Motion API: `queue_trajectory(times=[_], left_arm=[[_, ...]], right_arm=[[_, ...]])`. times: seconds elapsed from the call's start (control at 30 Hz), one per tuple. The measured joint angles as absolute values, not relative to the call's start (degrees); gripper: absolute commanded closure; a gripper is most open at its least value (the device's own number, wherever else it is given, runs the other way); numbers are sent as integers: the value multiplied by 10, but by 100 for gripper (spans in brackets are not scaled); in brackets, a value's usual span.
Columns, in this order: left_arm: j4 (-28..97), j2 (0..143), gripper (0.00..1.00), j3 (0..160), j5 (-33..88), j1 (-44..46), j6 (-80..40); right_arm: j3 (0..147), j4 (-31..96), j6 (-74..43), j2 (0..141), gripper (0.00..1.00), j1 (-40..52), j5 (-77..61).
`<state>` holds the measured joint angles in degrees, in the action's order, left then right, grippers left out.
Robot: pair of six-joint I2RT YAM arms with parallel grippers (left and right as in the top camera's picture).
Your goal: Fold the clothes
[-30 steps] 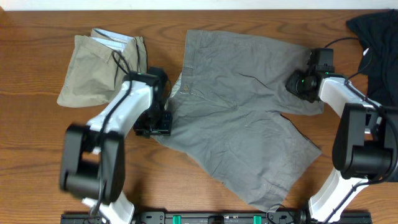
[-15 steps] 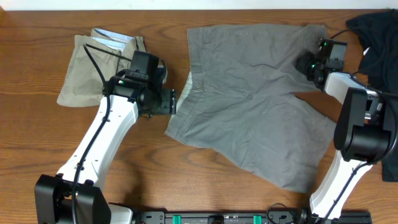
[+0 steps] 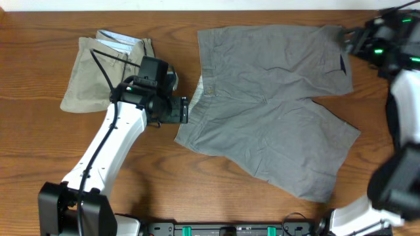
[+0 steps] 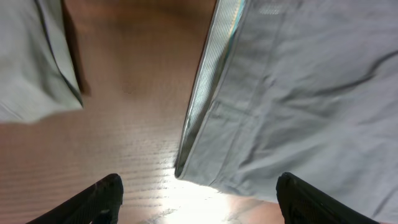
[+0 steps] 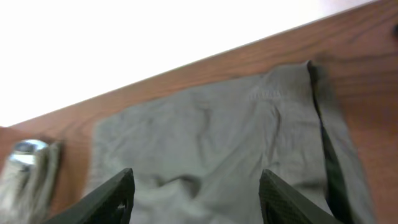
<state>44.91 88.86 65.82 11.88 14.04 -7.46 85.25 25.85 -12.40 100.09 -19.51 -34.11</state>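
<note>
The mid-grey shorts (image 3: 275, 105) lie spread flat on the wooden table, waistband to the left, one leg reaching toward the front right. My left gripper (image 3: 183, 110) is open and empty just left of the waistband edge (image 4: 205, 99), raised over the bare wood (image 4: 198, 208). My right gripper (image 3: 346, 39) is open and empty, raised above the shorts' far right corner (image 5: 217, 137), its fingers (image 5: 196, 202) apart over the cloth. The khaki-beige shorts (image 3: 108, 72) lie folded at the far left. The black garment is hidden behind the right arm.
The table's far edge (image 5: 205, 59) runs just beyond the grey shorts, with a white background past it. A corner of the khaki shorts (image 4: 31, 68) shows left of my left gripper. A black rail (image 3: 230, 229) runs along the front edge.
Both arms dragged the grey shorts toward the far edge and flattened them. Then the right gripper let go of the far right corner and lifted up and right. The left gripper stays beside the waistband.
</note>
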Motion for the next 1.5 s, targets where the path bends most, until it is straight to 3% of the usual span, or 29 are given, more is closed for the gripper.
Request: queue_trajectory(times=[0.17, 0.4, 0.6, 0.8, 0.83, 0.97, 1.17, 1.5], left_arm=[[399, 908, 19, 593, 116, 140, -75], [350, 955, 21, 536, 116, 140, -75], [326, 992, 46, 537, 136, 140, -65], [324, 1004, 81, 544, 161, 140, -55], [327, 1005, 81, 544, 164, 140, -56], [373, 1007, 80, 544, 182, 140, -45], [424, 1009, 56, 547, 209, 140, -31], [406, 1009, 45, 564, 216, 90, -28]], right_arm=[[861, 397, -124, 901, 37, -198, -339], [853, 565, -138, 899, 39, -173, -284], [837, 656, -131, 902, 39, -154, -238], [780, 683, -117, 902, 39, -142, -221], [763, 683, -115, 903, 39, -140, -218], [705, 680, -112, 903, 39, -138, -209], [653, 682, -110, 903, 32, -138, -187], [574, 691, -113, 903, 31, -181, -114]])
